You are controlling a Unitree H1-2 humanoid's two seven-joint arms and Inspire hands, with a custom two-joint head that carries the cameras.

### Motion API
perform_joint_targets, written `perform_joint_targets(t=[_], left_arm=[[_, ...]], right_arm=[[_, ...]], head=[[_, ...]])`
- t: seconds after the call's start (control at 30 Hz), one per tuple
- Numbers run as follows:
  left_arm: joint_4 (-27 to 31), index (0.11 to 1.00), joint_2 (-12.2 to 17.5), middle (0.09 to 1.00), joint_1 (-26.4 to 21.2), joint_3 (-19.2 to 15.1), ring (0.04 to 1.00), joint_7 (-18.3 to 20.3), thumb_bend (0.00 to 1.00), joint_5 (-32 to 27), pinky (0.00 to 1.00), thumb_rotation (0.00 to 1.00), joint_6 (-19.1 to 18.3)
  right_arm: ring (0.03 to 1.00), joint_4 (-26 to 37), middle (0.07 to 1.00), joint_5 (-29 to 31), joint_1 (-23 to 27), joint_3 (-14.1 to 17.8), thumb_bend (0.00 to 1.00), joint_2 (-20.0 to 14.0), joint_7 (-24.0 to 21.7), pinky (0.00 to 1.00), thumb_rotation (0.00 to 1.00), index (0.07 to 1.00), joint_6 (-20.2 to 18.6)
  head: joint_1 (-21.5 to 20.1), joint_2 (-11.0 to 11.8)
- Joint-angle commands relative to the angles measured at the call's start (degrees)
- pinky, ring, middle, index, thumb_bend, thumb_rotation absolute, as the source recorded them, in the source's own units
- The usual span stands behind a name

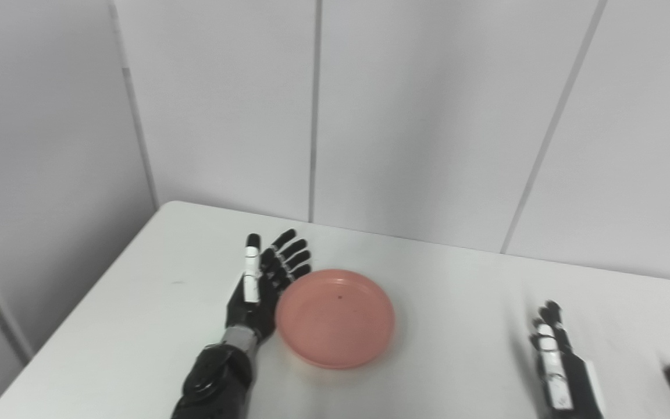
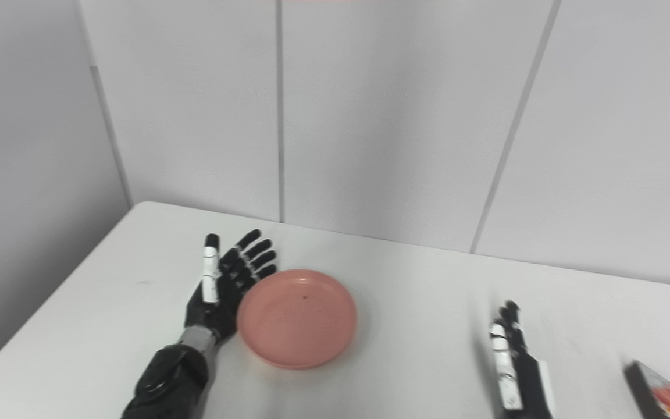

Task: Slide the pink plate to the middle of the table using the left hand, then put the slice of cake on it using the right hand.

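Pink plate (image 1: 335, 317) lies flat on the white table (image 1: 137, 314), right way up, nothing in it but a small dark speck near the centre. It sits left of the table's middle as seen from the head cameras.

Slice of cake (image 2: 663, 396): only partly in view at the lower right corner, cut off by the picture edge. What shows is a dark wedge with a red and orange patch on top; its full shape and whether it rests on anything besides the table cannot be made out. It is well apart from the plate.

Left hand (image 1: 259, 291): open, palm turned toward the plate, set edge-on to the table. Fingers (image 1: 291, 253) extended and slightly fanned, holding nothing. The plate's left rim lies against or just beside the palm and lower fingers; actual contact cannot be confirmed from either view. The fingertips reach past the plate's far left rim; the thumb (image 1: 250, 267) stands up on the side away from the plate.

Right hand (image 2: 512, 361): seen edge-on, lower part cut off by the bottom edge. Fingers straight and close together, pointing away from the robot, nothing held. Cake lies to the right of these fingers, apart from them; plate lies well to their left.
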State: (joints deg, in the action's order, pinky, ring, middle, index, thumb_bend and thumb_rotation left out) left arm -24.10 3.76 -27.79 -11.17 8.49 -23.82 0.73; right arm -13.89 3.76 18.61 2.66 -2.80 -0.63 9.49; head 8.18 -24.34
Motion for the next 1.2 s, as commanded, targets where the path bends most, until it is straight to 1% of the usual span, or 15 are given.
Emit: perform_joint_targets(t=[0.0, 0.03, 0.07, 0.13, 0.17, 0.23, 0.37, 0.47, 0.6, 0.83, 0.97, 1.0, 1.03, 1.07, 1.17], left_arm=[[1.2, 0.831, -0.9, 0.837, 1.5, 1.1, 0.844, 0.1, 0.85, 0.8, 0.83, 1.0, -2.2], [1.7, 0.836, -1.3, 0.841, 2.0, 1.7, 0.849, 0.1, 0.85, 1.1, 0.83, 1.0, -2.5], [2.4, 0.846, -1.8, 0.85, 2.7, 2.2, 0.858, 0.0, 0.84, 1.3, 0.85, 1.0, -2.8], [3.8, 0.868, -2.7, 0.872, 3.9, 3.0, 0.878, -0.3, 0.83, 1.4, 0.87, 1.0, -3.6], [4.6, 0.873, -3.1, 0.877, 4.4, 3.2, 0.884, -0.5, 0.83, 1.4, 0.88, 1.0, -4.2], [5.8, 0.877, -3.9, 0.881, 5.4, 3.6, 0.889, -0.9, 0.83, 1.7, 0.88, 1.0, -4.7], [8.7, 0.915, -5.7, 0.917, 7.7, 5.0, 0.927, -1.3, 0.79, 2.5, 0.92, 1.0, -5.0], [9.8, 0.925, -6.6, 0.929, 8.8, 5.9, 0.94, -1.2, 0.78, 3.1, 0.94, 1.0, -4.9], [9.2, 0.939, -7.9, 0.947, 9.2, 6.9, 0.96, -1.0, 0.77, 4.0, 0.96, 1.0, -3.0], [7.7, 0.973, -10.6, 0.982, 9.6, 8.7, 0.994, -1.4, 0.74, 6.6, 1.0, 1.0, 0.8], [6.1, 0.977, -10.5, 0.987, 9.4, 10.7, 0.992, -1.5, 0.72, 10.5, 1.0, 1.0, 3.8], [5.8, 0.971, -10.5, 0.982, 9.4, 10.9, 0.988, -1.6, 0.73, 11.1, 1.0, 1.0, 4.2], [5.5, 0.97, -10.3, 0.982, 9.3, 10.9, 0.988, -1.7, 0.73, 11.6, 1.0, 1.0, 4.6], [5.3, 0.966, -10.2, 0.978, 9.2, 10.9, 0.987, -1.7, 0.74, 11.9, 1.0, 1.0, 4.8], [4.9, 0.963, -9.9, 0.974, 9.2, 10.8, 0.985, -1.8, 0.73, 12.9, 1.0, 1.0, 5.7]], right_arm=[[0.984, 0.4, 0.982, -0.5, 1.3, 0.0, 0.61, 0.9, 0.7, 1.0, 0.84, 0.965, 3.3], [0.977, 0.2, 0.981, -0.1, 1.4, -0.1, 0.61, 1.1, 0.3, 1.0, 0.83, 0.966, 3.8], [0.969, 0.1, 0.984, 0.0, 1.4, -0.2, 0.57, 1.3, 0.1, 1.0, 0.81, 0.975, 4.3], [0.947, 0.0, 0.979, 0.2, 1.6, -0.3, 0.54, 1.7, -0.1, 0.95, 0.78, 0.982, 4.9], [0.947, 0.1, 0.979, 0.2, 1.6, -0.5, 0.53, 1.9, -0.2, 0.94, 0.77, 0.985, 4.8], [0.952, 0.4, 0.983, -0.6, 1.6, -0.8, 0.53, 1.9, -0.1, 0.94, 0.77, 0.99, 4.4], [0.986, 1.6, 0.983, -4.1, 1.6, -1.8, 0.61, 2.3, 1.6, 1.0, 0.82, 0.991, 2.3], [0.988, 1.8, 0.983, -5.0, 1.7, -2.2, 0.63, 2.6, 2.2, 1.0, 0.83, 0.992, 1.6], [0.982, 2.3, 0.978, -6.0, 1.7, -2.5, 0.63, 2.6, 2.6, 1.0, 0.85, 0.987, 1.0], [0.966, 2.8, 0.961, -3.6, 1.9, -2.2, 0.62, 2.4, 1.3, 1.0, 0.84, 0.968, -0.1], [0.946, 3.5, 0.947, -2.2, 1.9, -1.9, 0.63, 2.0, 0.7, 0.98, 0.83, 0.951, 0.0], [0.943, 3.8, 0.947, -1.6, 2.0, -1.7, 0.59, 1.9, 0.4, 0.96, 0.82, 0.952, 0.0], [0.942, 4.3, 0.947, -0.8, 2.2, -1.3, 0.59, 1.5, 0.0, 0.96, 0.82, 0.952, -0.5], [0.929, 4.6, 0.936, -0.2, 2.4, -1.1, 0.56, 1.3, -0.2, 0.92, 0.8, 0.943, -0.9], [0.914, 5.6, 0.913, -6.0, 3.7, -2.3, 0.54, -2.9, -0.3, 0.89, 0.8, 0.922, -2.3]], head=[[-1.9, -0.5], [-1.9, -0.5], [-3.6, -0.9], [-5.3, -1.5], [-7.0, -2.0], [-8.0, -2.3], [-11.2, -3.6], [-12.3, -4.0], [-12.9, -4.6], [-12.6, -5.5], [-12.9, -6.3], [-13.0, -6.3], [-13.3, -6.6], [-13.4, -6.6], [-13.7, -6.7]])
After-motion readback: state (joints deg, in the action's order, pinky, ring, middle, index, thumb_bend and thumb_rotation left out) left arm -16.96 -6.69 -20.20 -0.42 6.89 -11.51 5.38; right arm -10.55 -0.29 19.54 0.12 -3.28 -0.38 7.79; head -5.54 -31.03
